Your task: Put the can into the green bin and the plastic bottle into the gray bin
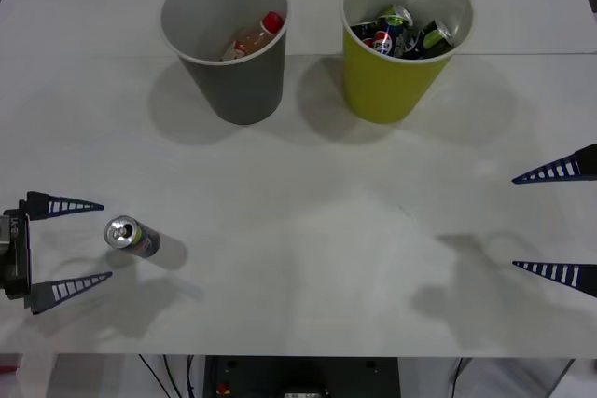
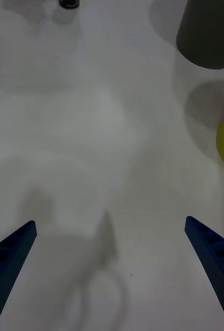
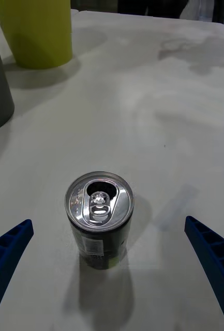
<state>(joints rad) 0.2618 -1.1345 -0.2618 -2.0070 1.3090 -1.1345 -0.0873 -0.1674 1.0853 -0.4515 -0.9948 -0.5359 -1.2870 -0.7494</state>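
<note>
One can upright on table, just beside left gripper, spread wide; risk: finger clips can, toppling it. Right gripper parked, likewise spread.

- Counter: white, matte surface, a faint seam across it level with the two bins.
- Dark cans: several, blue-black with green and red marks, piled inside one bin, lying tilted against each other.
- Cables: dark, hanging below the counter's near edge beside a dark box.
</note>
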